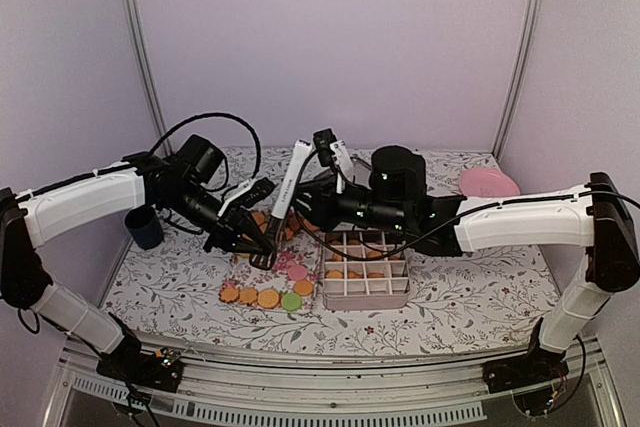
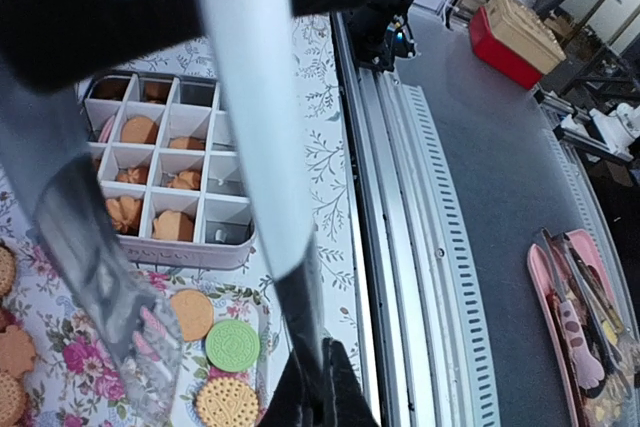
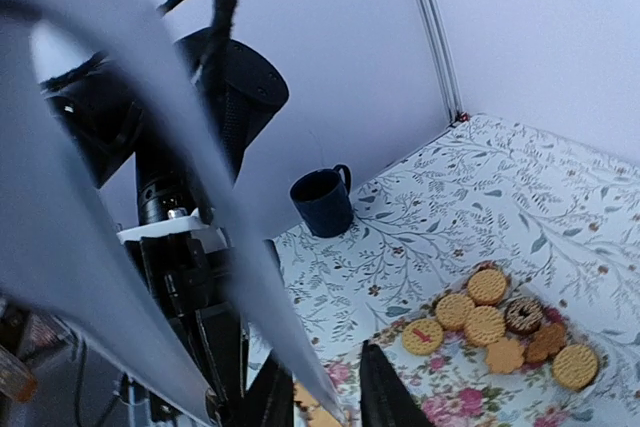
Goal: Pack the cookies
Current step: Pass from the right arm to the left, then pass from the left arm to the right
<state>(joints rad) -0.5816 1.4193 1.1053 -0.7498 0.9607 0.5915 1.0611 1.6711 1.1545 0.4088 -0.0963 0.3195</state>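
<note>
Several cookies (image 1: 267, 297), mostly orange with pink and green ones, lie on a floral tray (image 1: 243, 269). They also show in the left wrist view (image 2: 232, 344) and the right wrist view (image 3: 485, 325). A white divided box (image 1: 366, 299) beside the tray holds several orange cookies (image 2: 140, 130). My left gripper (image 1: 262, 244) is shut on the black end of white tongs (image 1: 290, 182), seen close up in its wrist view (image 2: 320, 397). My right gripper (image 1: 300, 209) has its jaws apart around one tong blade (image 3: 240, 277), with a gap showing beside it.
A dark blue cup (image 1: 145, 227) stands at the table's left side and also shows in the right wrist view (image 3: 322, 202). A pink plate (image 1: 488, 183) lies at the back right. The table's metal front rail (image 2: 400, 247) runs close to the tray and box.
</note>
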